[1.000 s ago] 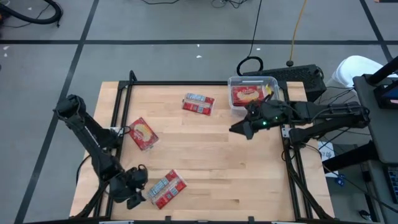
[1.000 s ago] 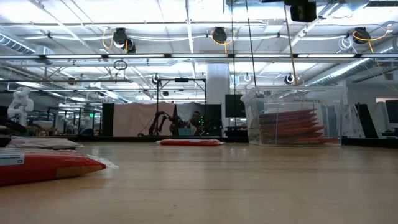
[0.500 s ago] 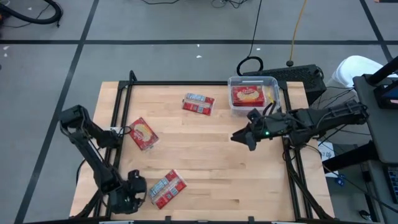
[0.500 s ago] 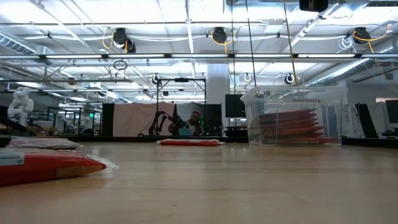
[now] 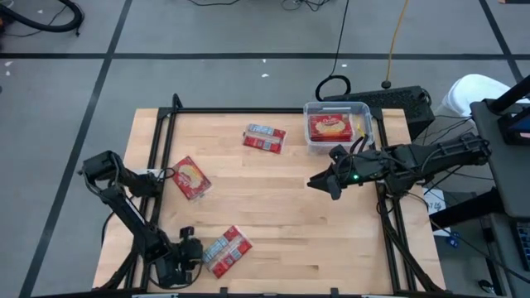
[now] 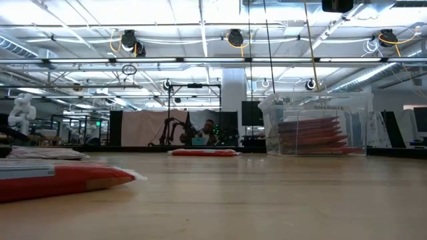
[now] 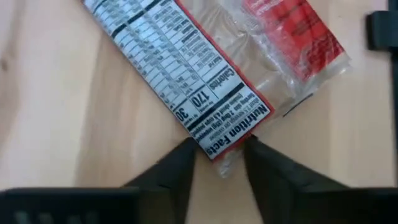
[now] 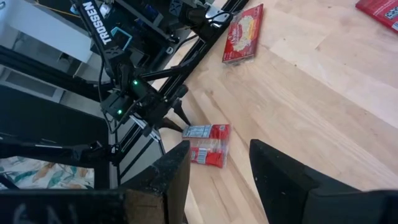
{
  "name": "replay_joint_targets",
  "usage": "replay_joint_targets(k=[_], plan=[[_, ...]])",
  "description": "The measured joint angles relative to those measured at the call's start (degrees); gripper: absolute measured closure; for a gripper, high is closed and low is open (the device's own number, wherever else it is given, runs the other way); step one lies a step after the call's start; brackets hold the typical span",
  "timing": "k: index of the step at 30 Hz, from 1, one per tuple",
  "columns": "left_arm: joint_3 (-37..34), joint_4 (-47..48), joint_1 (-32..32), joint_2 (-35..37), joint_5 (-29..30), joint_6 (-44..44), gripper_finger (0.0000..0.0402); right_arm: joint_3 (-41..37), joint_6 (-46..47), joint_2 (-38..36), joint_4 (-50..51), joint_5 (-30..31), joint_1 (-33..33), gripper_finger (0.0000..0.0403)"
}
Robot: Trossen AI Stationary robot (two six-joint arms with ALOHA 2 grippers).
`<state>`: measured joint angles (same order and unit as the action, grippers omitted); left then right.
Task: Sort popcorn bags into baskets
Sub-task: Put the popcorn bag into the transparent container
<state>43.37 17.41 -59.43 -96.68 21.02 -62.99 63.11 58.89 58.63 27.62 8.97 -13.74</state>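
Desk (image 5: 273,215) of pale wood fills the overhead view, framed by black rails, with two dark arms reaching in from opposite sides. Taking the clear tub (image 5: 338,126) at the far right corner as the marker, a stack of red popcorn bags (image 5: 330,126) lies inside it, popcorn picture up. The right arm stretches in from the desk's right edge, and the right gripper (image 5: 317,181) hangs over bare wood just in front of the tub, its jaws apart with nothing between them. One bag (image 5: 264,137) lies flat a little to the left of the tub, printed side up. A second bag (image 5: 190,177) rests well to the tub's left, toward the desk's left rail, picture up. The third bag (image 5: 227,252) sits diagonally opposite the tub, near the front left corner, its nutrition panel showing. There the left gripper (image 5: 196,252) is down at that bag's corner; the wrist view shows the jaws on either side of the packet's edge (image 7: 224,140), partly closed around it, though whether they pinch it cannot be told.
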Motion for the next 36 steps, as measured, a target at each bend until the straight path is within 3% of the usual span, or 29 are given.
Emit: replay_joint_targets(k=[4,6,11,17,27,36], plan=[[-0.14,-0.61,2.23,-0.06,0.67,5.14,0.0365,0.0,0.44,0.01,-0.01,0.01,0.0,0.0245],[-0.17,-1.51,3.72,0.13,0.73,5.56,0.0389,0.0,0.44,0.32,-0.06,0.13,0.0,0.0245],[-0.32,-2.44,7.97,2.72,1.83,8.38,0.0397,0.0,-0.47,2.54,-6.14,0.41,0.0,0.0245],[-0.19,-3.32,14.0,11.29,2.07,9.0,0.0399,0.04,-5.58,7.92,-16.67,0.84,0.0,0.0245],[-0.12,-5.59,27.15,24.86,1.28,10.35,0.04,0.02,-8.51,13.71,-20.3,1.4,-2.05,0.0245],[-0.09,-13.17,38.51,28.08,-1.73,5.0,0.0401,0.04,-17.72,13.75,-22.45,3.27,-2.49,0.0245]])
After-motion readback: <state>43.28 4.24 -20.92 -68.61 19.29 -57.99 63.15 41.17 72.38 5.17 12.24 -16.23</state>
